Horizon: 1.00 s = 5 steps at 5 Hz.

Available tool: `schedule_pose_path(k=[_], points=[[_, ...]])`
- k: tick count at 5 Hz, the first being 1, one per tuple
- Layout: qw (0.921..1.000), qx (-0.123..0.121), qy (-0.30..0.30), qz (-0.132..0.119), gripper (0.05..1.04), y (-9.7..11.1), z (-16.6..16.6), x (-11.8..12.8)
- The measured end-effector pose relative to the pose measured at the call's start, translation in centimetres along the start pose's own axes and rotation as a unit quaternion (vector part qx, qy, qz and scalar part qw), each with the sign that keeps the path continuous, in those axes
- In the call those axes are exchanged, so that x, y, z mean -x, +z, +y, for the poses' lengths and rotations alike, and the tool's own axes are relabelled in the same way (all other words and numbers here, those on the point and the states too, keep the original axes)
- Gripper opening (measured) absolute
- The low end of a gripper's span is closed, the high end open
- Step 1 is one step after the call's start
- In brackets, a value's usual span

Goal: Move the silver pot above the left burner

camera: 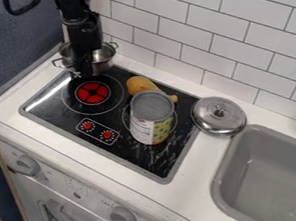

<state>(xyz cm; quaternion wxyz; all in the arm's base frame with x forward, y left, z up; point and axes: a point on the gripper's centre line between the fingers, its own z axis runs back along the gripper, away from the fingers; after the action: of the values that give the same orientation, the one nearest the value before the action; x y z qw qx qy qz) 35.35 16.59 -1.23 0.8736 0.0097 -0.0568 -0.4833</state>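
The black gripper (81, 71) hangs down at the back left of the stove, over the near side of the silver pot (103, 58). The pot stands at the stove's back left corner, behind the left burner (93, 92), with one handle out to each side. Arm and gripper hide the pot's middle, and whether they touch it I cannot tell. Red shows at the centre of the left burner.
A can (151, 123) stands upright over the right burner, with a yellow-brown object (141, 85) behind it. A silver lid (219, 115) lies right of the stove, beside the grey sink (264, 176). A tiled wall (205, 43) rises behind.
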Motion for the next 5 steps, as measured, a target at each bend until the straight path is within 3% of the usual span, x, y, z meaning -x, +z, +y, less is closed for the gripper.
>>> schedule_pose_path(k=[2,3,5], points=[[0.9999,0.015,-0.004,0.003,0.107,-1.5,0.8,0.1],[0.9997,0.025,-0.006,0.003,0.291,-1.5,0.5,0.1],[0.9979,0.053,-0.036,0.008,0.887,-1.0,-0.6,-1.5]])
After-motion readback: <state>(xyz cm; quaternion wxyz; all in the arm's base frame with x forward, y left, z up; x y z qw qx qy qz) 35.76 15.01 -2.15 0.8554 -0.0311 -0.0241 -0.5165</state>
